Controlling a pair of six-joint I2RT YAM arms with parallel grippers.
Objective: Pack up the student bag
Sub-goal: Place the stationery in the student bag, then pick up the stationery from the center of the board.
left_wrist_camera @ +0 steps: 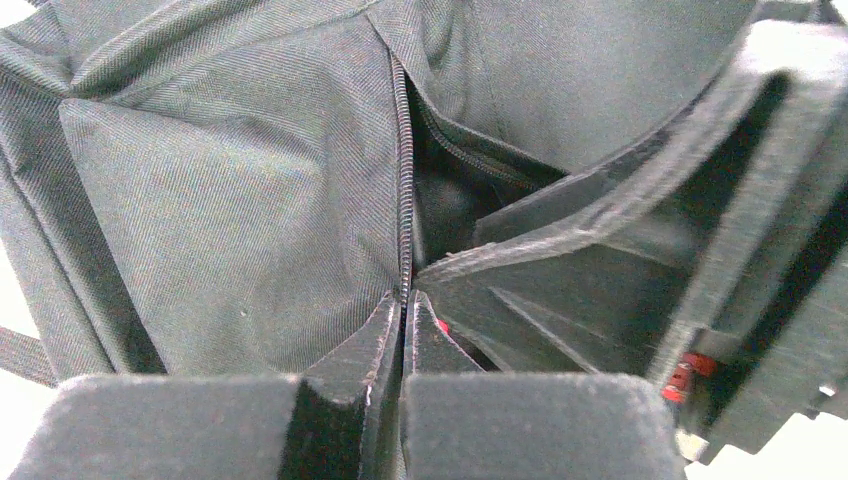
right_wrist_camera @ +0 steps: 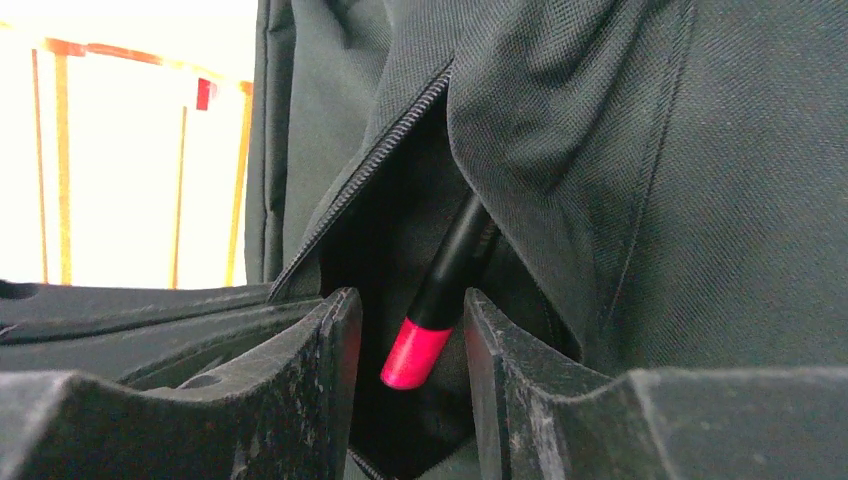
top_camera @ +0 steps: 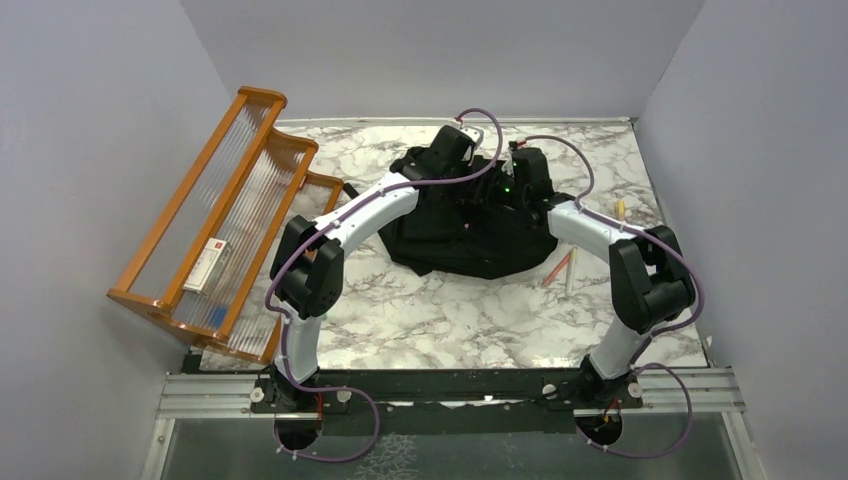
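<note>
The student bag (top_camera: 470, 235) is a black fabric backpack lying in the middle of the marble table (top_camera: 420, 310). My left gripper (top_camera: 462, 178) is on top of it. In the left wrist view it (left_wrist_camera: 405, 298) is shut on the bag's zip edge (left_wrist_camera: 404, 180) and holds the pocket open. My right gripper (top_camera: 512, 190) is at the same opening from the right. In the right wrist view it (right_wrist_camera: 410, 296) is open. A black pen with a red cap (right_wrist_camera: 415, 352) stands between its fingers, its upper end inside the bag's pocket (right_wrist_camera: 400, 220), apart from both fingers.
An orange wooden rack (top_camera: 215, 215) with clear slats stands at the left and holds a small box (top_camera: 207, 266). Loose pens (top_camera: 562, 268) lie on the table right of the bag, and a yellow one (top_camera: 620, 210) lies further right. Grey walls enclose the table.
</note>
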